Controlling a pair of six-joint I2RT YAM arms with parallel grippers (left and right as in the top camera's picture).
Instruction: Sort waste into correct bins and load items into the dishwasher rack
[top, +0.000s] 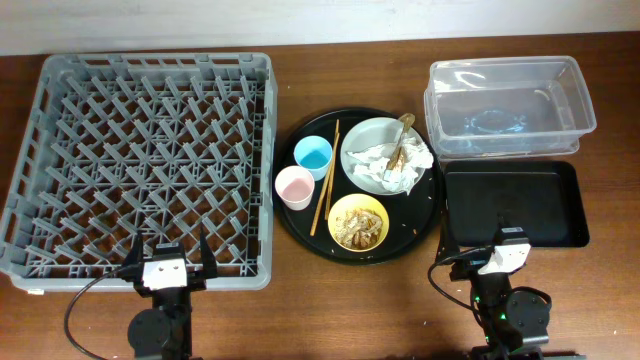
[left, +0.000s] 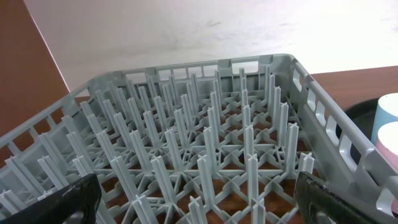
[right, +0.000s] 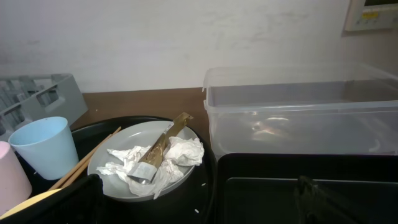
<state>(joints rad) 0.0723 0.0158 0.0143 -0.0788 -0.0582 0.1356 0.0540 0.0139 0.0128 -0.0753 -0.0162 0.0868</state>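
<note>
The grey dishwasher rack (top: 158, 62) fills the left of the table and holds nothing. On the round black tray (top: 425, 215) stand a blue cup (top: 313, 154), a pink cup (top: 294, 187), chopsticks (top: 325, 178), a yellow bowl (top: 358, 222) with food scraps, and a grey-white plate (top: 362, 140) with crumpled napkins (top: 400, 168) and a gold wrapper (top: 403, 135). My left gripper (top: 168, 258) is open at the rack's near edge (left: 199, 137). My right gripper (top: 508, 245) is open and empty at the near edge of the black rectangular tray (top: 515, 205).
The clear tub (top: 510, 105) sits behind the black rectangular tray and holds no waste. In the right wrist view the plate (right: 130, 135) and blue cup (right: 43, 146) lie ahead to the left. The round tray sits close between rack and bins.
</note>
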